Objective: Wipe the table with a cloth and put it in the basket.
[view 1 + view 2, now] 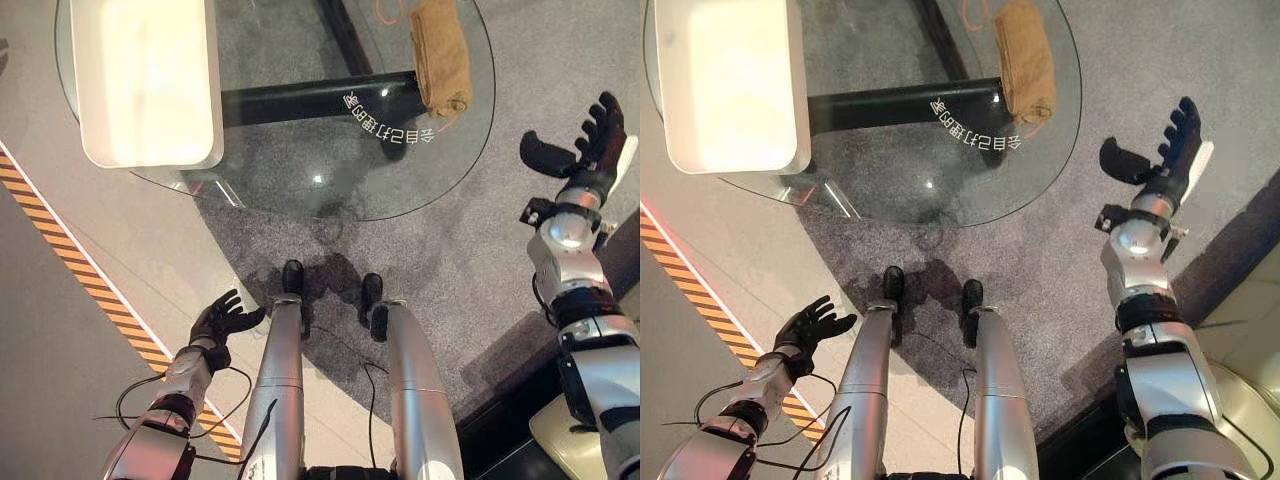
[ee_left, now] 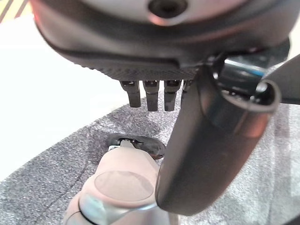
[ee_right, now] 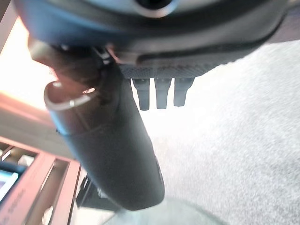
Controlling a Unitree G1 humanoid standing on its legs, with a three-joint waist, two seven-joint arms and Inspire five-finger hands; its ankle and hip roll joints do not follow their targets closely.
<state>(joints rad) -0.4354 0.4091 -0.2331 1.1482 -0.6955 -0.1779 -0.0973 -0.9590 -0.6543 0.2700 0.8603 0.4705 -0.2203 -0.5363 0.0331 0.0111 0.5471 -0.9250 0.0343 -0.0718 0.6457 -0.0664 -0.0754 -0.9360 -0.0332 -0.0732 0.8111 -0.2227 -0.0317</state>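
Task looks barely begun. The tan cloth point(image 1: 441, 55) lies folded in a strip on the round glass table point(image 1: 330, 195), near the rim at approx 3 o'clock on the tabletop, untouched by either hand. No wipe visible yet, judging by how things lie. A white basket point(image 1: 150, 150) sits on the table's 10 o'clock side, nothing in it as far as the head views show.

Right hand point(image 1: 590, 140) is raised off the table's 3 o'clock edge, well apart from the cloth, fingers straight and spread, thumb out, holding nothing; right wrist view agrees, w/ relaxed fingers over grey carpet point(image 1: 470, 270). Left hand point(image 1: 222, 320) hangs low at approx 7 o'clock from the table, fingers loosely splayed, nothing in it; left wrist view shows the same.

Left to do, as I judge it: reach the cloth, grasp, wipe the glass, then drop the cloth in the basket. So all 3 main steps remain.

Writing: white characters on the glass near the dark table base, upside down from the head views; I leave them unread. A yellow-black hazard stripe point(image 1: 60, 255) runs across the floor at 8 o'clock.
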